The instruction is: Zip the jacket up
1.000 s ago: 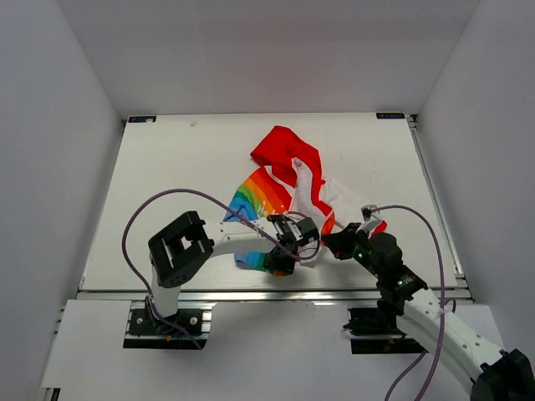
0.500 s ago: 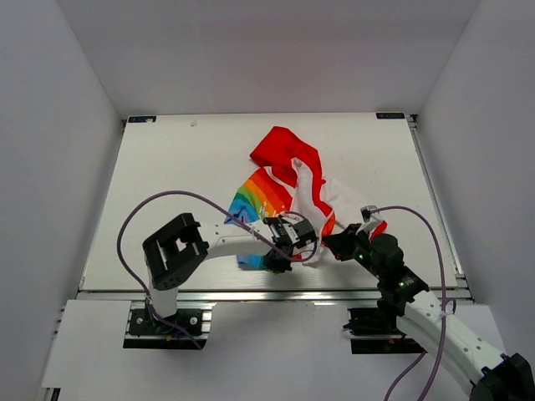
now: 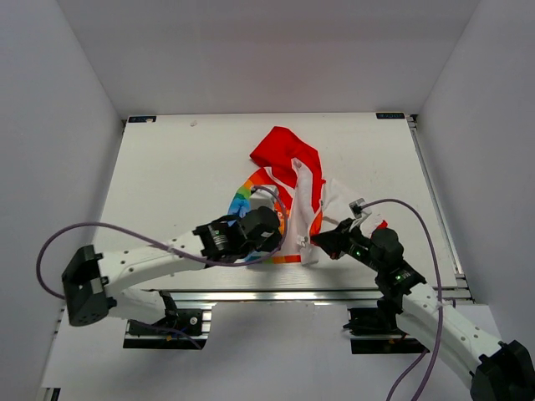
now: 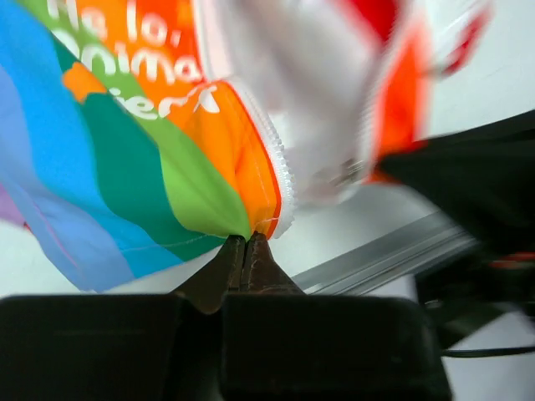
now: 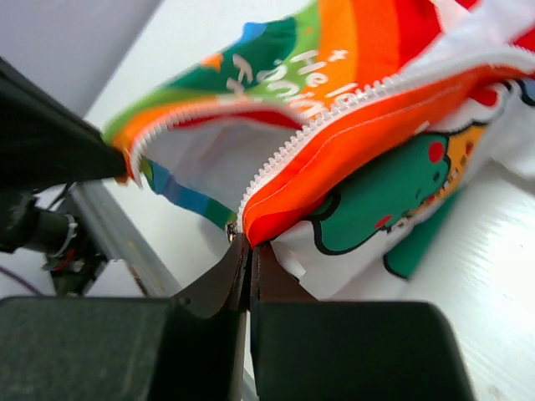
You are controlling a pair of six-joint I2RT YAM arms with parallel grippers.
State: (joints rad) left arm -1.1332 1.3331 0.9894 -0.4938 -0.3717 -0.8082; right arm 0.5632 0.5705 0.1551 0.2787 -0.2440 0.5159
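Top view: the jacket lies on the white surface, at centre and slightly right of the frame. Its red hood points to the upper edge. The rainbow panel is on the left and the white panel on the right. The left arm enters from the lower left. The left end effector is at the lower edge of the rainbow panel. The right arm enters from the lower right. The right end effector meets the lower edge of the jacket just right of the left one. Neither grip can be judged from this view. A purple cable runs along each arm.

Left wrist view: the left fingers are fully closed, pinching the bottom corner of the rainbow panel. The white zipper teeth run up from that corner. The cloth is lifted off the surface. A metal rail crosses the lower right. The dark shape at the right edge is blurred.

Right wrist view: the right fingers are fully closed on the bottom end of the other front edge, where the orange hem and zipper teeth end. The green cartoon print hangs just right of the grip. The left end effector appears as a dark mass at the left edge, holding the opposite corner. The two zipper halves are apart at the bottom, with white lining showing between them
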